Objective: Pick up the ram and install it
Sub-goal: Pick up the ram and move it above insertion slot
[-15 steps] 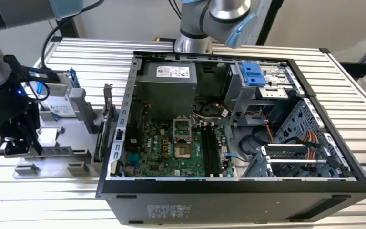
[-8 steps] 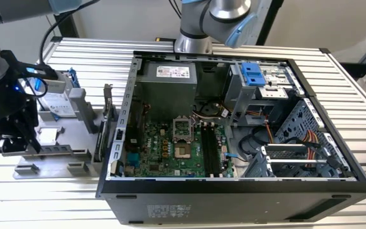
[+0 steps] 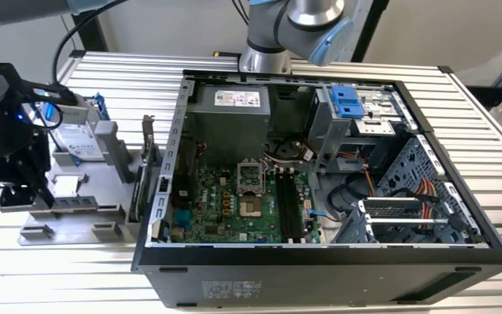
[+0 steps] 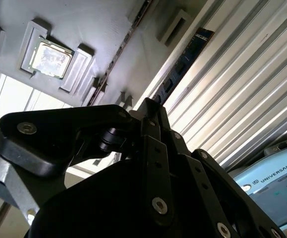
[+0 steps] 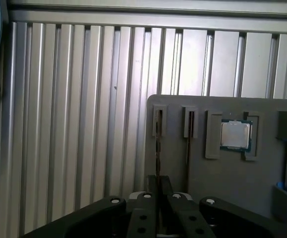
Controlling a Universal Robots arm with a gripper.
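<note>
**Holding the ram square above its holder slot**

The end effector (image 3: pixel 44 196) is hanging over the grey holder plate (image 3: pixel 94 173). In the exterior view this plate is sitting on the ribbed bench (image 3: pixel 129 72) at about 9 o'clock from the open computer case (image 3: pixel 321 275). In the first wrist view its fingers (image 5: pixel 150 198) are standing together and appear to be pinching the upper edge of the ram (image 5: pixel 157 148). The ram is hanging on edge above the slot nearest the holder's rim, seemingly already lifted out. In the exterior view its dark chips are showing just at 3 o'clock of the end effector.

The step in hand looks like lifting the ram away from the holder. The ram is a thin, stiff board that is likely intolerant of twisting, so squareness probably matters more than force here. The grip is looking well centred on the board's thickness, with the stick running straight between the fingers. That alignment is worth preserving, because a tilted hold is likely to bind the board against the slot guides.

A neighbouring slot (image 5: pixel 189 124) is lying just beside the ram, and a processor chip (image 5: pixel 236 135) is resting in its recess beyond that. Sideways drift toward them is therefore the main hazard. The motherboard's black slots (image 3: pixel 287 203) are sitting well apart, at 3 o'clock inside the case.
</note>
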